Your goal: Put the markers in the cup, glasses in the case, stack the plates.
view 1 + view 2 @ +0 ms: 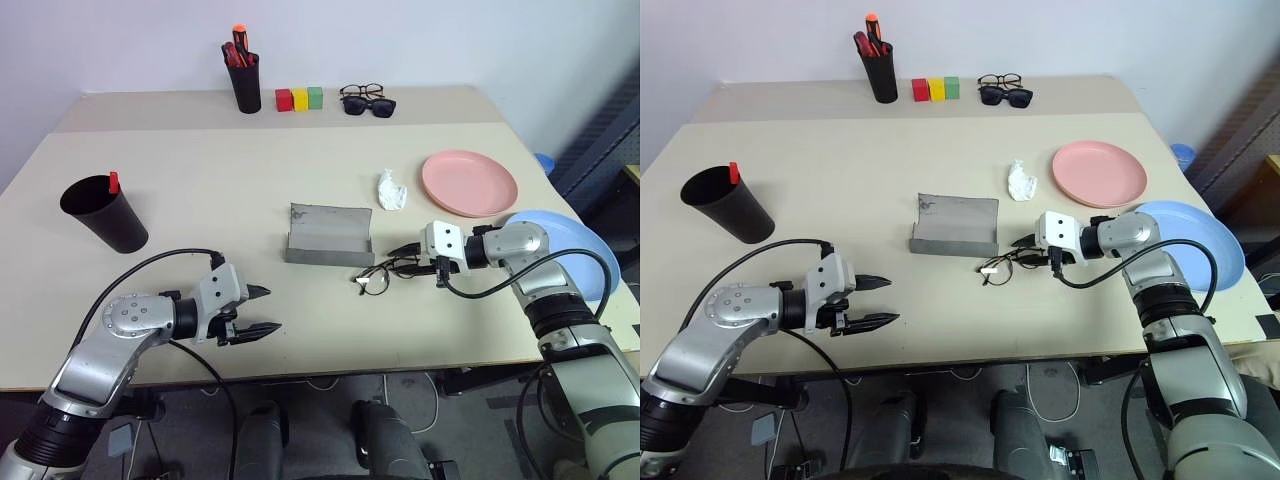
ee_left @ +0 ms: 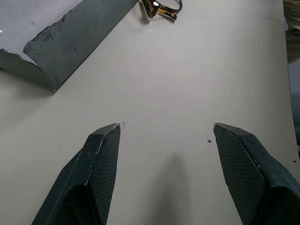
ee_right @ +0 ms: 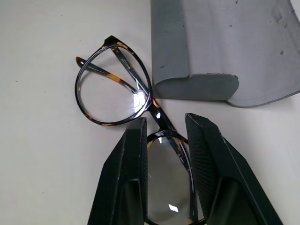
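Plates 1st, being the biggest things: pink plate sits flat on the table at far right, blue plate just beside it at the table's right edge, partly behind the right arm. They lie side by side, not stacked, so that job looks undone.

Next, the cup stands upright near the left edge w/ a red-capped marker poking over its rim. I can't make out the 2nd marker; it may be inside the cup, but the dark interior hides it.

Case lies open mid-table, lid standing up, hollow facing the robot, probably left that way so the glasses can drop straight in. Glasses lie on the table just beside the case's right end, folded temples tucked behind the lenses, 1 lens jutting toward the case.

Right gripper has its 2 fingers close together over the frame next to the bridge, w/ the nearer lens between and below them. The fingers are still apart, not yet closed on the frame. My read: it's taking the glasses so they can be moved into the case.

Left gripper hangs over bare table near the front edge, jaws wide apart, holding and touching nothing. Likely just parked clear of the right arm's work.
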Controlling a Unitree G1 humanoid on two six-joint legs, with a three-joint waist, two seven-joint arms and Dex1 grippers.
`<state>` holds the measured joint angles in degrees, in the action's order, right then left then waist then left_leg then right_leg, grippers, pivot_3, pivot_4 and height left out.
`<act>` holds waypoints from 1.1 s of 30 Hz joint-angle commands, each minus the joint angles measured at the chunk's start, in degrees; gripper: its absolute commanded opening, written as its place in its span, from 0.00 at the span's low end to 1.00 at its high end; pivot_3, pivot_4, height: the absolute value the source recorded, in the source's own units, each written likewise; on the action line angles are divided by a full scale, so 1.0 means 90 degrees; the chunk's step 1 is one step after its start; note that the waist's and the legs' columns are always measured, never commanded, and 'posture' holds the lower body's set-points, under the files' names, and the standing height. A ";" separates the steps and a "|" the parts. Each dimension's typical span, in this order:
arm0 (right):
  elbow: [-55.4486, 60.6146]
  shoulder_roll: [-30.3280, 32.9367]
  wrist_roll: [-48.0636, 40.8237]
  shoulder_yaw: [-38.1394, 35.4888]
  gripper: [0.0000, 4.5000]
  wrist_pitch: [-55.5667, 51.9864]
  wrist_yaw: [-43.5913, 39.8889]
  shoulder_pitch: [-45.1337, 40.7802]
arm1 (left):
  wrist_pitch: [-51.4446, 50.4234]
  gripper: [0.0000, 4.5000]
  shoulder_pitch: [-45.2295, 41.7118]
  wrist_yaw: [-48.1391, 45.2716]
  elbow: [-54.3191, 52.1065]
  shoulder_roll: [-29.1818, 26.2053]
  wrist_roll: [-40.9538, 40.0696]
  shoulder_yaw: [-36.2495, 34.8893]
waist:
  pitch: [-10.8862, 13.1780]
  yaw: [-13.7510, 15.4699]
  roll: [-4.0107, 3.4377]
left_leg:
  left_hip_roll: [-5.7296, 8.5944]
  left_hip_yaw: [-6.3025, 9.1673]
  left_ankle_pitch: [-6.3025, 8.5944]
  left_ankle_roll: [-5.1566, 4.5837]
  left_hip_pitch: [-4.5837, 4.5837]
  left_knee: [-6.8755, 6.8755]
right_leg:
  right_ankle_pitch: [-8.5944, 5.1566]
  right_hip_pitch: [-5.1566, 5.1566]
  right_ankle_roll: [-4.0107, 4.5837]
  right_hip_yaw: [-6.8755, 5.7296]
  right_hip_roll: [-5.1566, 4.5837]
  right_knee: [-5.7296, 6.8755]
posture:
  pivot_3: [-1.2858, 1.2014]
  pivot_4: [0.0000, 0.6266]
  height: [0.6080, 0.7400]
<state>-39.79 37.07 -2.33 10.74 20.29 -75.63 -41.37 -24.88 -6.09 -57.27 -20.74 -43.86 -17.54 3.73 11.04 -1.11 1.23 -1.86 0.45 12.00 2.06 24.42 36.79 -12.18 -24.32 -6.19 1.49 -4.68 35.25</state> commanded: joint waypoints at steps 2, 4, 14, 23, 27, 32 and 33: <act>0.0044 -0.0004 -0.0020 -0.0129 0.28 0.0144 0.0108 -0.0177 | 0.0028 0.72 -0.0026 0.0004 -0.0182 -0.0077 -0.0050 -0.0075 | 0.0000 0.0000 0.0000 | 0.0000 0.0000 0.0000 0.0000 0.0000 0.0000 | 0.0000 0.0000 0.0000 0.0000 0.0000 0.0000 | 0.52 0.24 1.00; 0.0040 -0.0007 -0.0021 -0.0123 0.28 0.0152 0.0121 -0.0181 | 0.0027 0.72 -0.0024 0.0006 -0.0178 -0.0077 -0.0047 -0.0075 | 0.0000 0.0000 0.0000 | 0.0000 0.0000 0.0000 0.0000 0.0000 0.0000 | 0.0000 0.0000 0.0000 0.0000 0.0000 0.0000 | 0.52 0.24 1.00; -0.0040 -0.0031 -0.0009 -0.0077 0.01 0.0171 0.0088 -0.0165 | -0.0021 0.72 0.0017 0.0042 -0.0228 -0.0078 -0.0084 -0.0121 | 0.0000 -0.0001 0.0000 | 0.0000 0.0000 0.0000 0.0000 0.0000 0.0000 | 0.0000 0.0000 0.0000 0.0000 0.0000 0.0000 | 0.52 0.24 1.00; -0.0099 -0.0098 0.0025 -0.0086 0.01 0.0233 0.0139 -0.0200 | -0.0065 0.72 0.0050 0.0094 -0.0385 0.0223 -0.0751 -0.0554 | 0.0000 -0.0001 0.0000 | 0.0000 0.0000 0.0000 0.0000 0.0000 -0.0001 | 0.0000 0.0000 0.0000 0.0000 0.0000 0.0000 | 0.52 0.24 1.00; -0.0101 -0.0123 0.0023 -0.0104 0.01 0.0248 0.0180 -0.0257 | -0.0153 0.72 -0.0191 0.0062 -0.0371 0.0441 -0.1295 -0.0853 | 0.0000 0.0009 0.0000 | 0.0000 0.0000 0.0000 0.0000 0.0000 -0.0001 | 0.0000 0.0001 0.0000 0.0000 -0.0001 -0.0001 | 0.52 0.24 1.00; -0.0153 -0.0156 0.0041 -0.0117 0.01 0.0277 0.0223 -0.0335 | -0.0211 0.72 -0.0367 0.0023 -0.0181 0.0490 -0.1590 -0.0959 | 0.0000 -0.0006 -0.0001 | 0.0001 0.0000 0.0000 0.0000 0.0000 0.0000 | 0.0000 0.0001 0.0000 0.0000 0.0000 0.0000 | 0.52 0.24 1.00; -0.0197 -0.0166 0.0068 -0.0114 0.01 0.0317 0.0261 -0.0364 | -0.0025 0.72 -0.0346 -0.0003 -0.0138 0.0568 -0.1591 -0.0986 | 0.0000 -0.0012 -0.0001 | 0.0001 0.0000 0.0000 0.0000 0.0000 0.0000 | 0.0000 0.0001 0.0000 0.0000 0.0001 0.0000 | 0.52 0.24 1.00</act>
<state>-41.20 35.62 -1.39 10.78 22.03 -73.87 -43.18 -26.85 -9.22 -57.25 -21.93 -39.43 -30.78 -3.76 11.05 -1.21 1.23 -1.86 0.45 11.99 2.06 24.41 36.77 -12.18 -24.31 -6.19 1.49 -4.67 35.24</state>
